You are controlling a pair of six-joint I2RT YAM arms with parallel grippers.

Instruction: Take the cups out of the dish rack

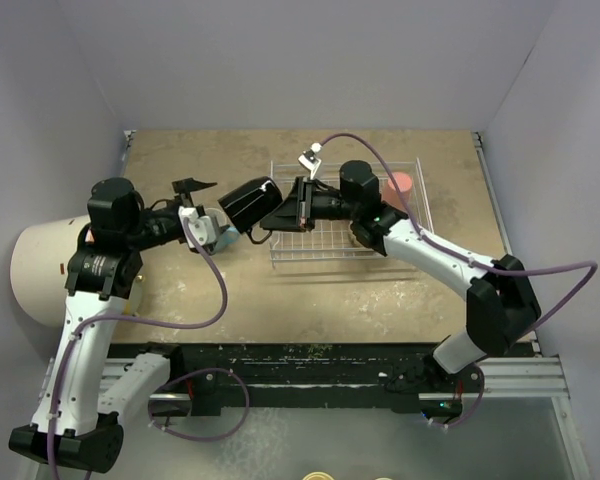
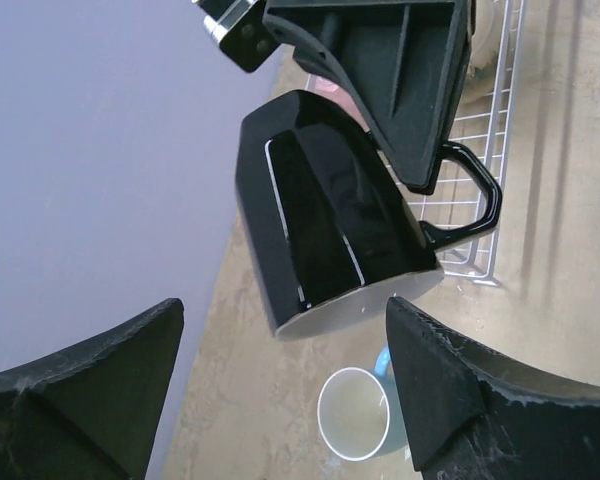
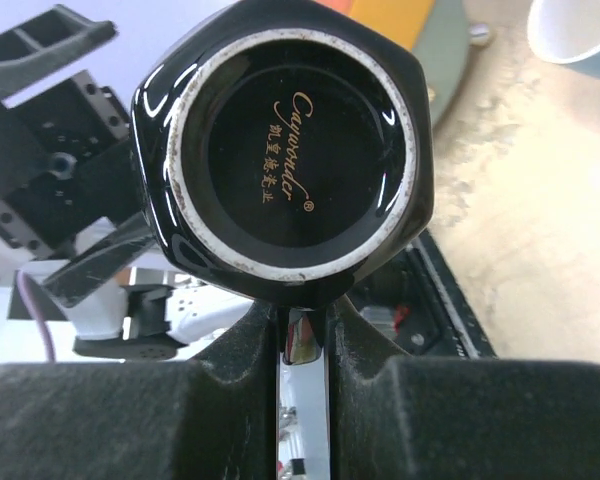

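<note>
My right gripper is shut on the handle of the black mug and holds it on its side in the air, just left of the white wire dish rack. The right wrist view shows the mug's base above the closed gripper. My left gripper is open and empty, facing the mug from the left without touching it. The light blue mug stands upright on the table below. The coral tumbler is in the rack's far right corner. The pink and tan mugs are hidden.
The big white cylinder lies at the table's left edge beside the left arm. The right arm stretches across the rack. Walls close in the table at the back and on both sides. The rack's edge shows in the left wrist view.
</note>
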